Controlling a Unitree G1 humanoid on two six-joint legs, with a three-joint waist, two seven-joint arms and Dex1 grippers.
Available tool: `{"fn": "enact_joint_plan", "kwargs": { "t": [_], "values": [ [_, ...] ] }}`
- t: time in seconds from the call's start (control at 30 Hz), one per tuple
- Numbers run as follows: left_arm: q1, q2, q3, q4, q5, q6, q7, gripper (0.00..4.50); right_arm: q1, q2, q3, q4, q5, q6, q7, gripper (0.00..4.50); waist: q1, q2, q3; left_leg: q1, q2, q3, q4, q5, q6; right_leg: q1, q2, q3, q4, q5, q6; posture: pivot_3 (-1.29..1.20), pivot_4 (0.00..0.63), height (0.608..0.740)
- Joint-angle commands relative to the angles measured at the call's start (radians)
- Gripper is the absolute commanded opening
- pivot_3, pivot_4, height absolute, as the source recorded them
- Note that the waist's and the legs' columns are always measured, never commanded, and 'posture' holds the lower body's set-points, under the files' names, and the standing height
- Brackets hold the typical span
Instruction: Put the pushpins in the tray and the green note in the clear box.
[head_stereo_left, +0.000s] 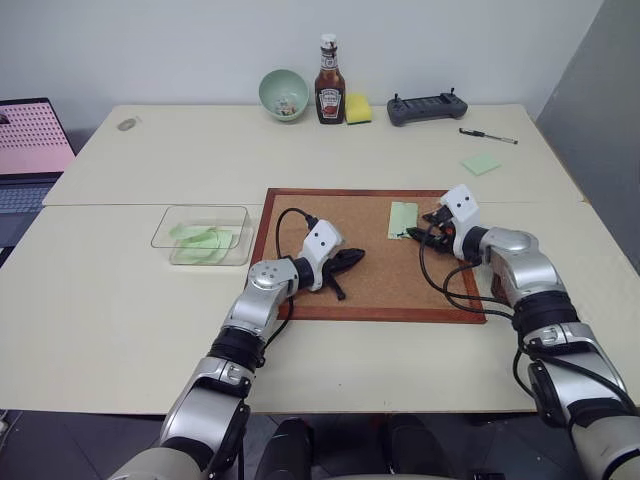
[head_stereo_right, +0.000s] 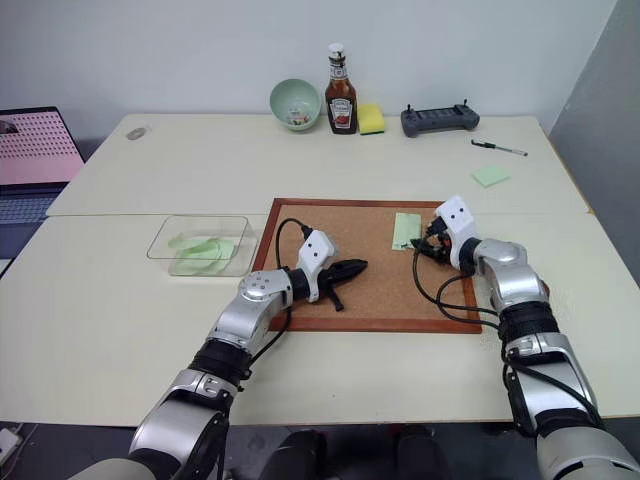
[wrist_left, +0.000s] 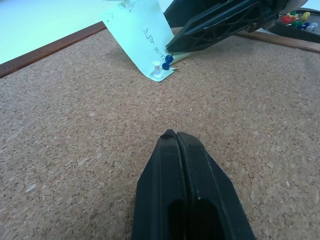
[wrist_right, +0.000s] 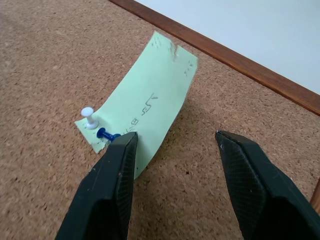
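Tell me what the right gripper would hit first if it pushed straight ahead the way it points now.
Probably the green note pinned to the cork board: the right gripper stands open just short of it, one finger beside the blue pushpin. Depth is hard to judge.

Green note has handwritten scrawl, illegible; ketchup bottle label too small to read.

Silver jointed arms, black cables looping, white wrist housings with dark dots, black ribbed end effector fingers.
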Motion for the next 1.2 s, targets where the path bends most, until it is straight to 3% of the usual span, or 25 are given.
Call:
{"fn": "enact_joint_plan", "kwargs": {
  "t": [0.03, 0.77, 1.2],
  "values": [
    [0.020, 0.002, -0.018, 0.025, 0.020, 0.013, 0.007, 0.00, -0.010, -0.013, 0.003, -0.049, -0.001, -0.019, 0.036, 2.62, 0.000, 0.000, 0.000, 0.000, 0.000, 0.000, 0.000, 0.000, 0.000, 0.000, 0.000, 0.000, 0.000, 0.000, 0.000, 0.00, 0.150, 0.740],
    [0.021, 0.008, -0.018, 0.024, 0.022, 0.014, 0.013, 0.00, 0.005, -0.010, 0.064, -0.064, -0.064, -0.083, 0.085, 2.62, 0.000, 0.000, 0.000, 0.000, 0.000, 0.000, 0.000, 0.000, 0.000, 0.000, 0.000, 0.000, 0.000, 0.000, 0.000, 0.00, 0.150, 0.740],
    [0.033, 0.010, -0.018, 0.012, 0.021, 0.019, 0.018, 0.00, 0.024, -0.082, 0.041, -0.155, -0.031, -0.006, 0.147, 2.62, 0.000, 0.000, 0.000, 0.000, 0.000, 0.000, 0.000, 0.000, 0.000, 0.000, 0.000, 0.000, 0.000, 0.000, 0.000, 0.00, 0.150, 0.740]
  ]
}}
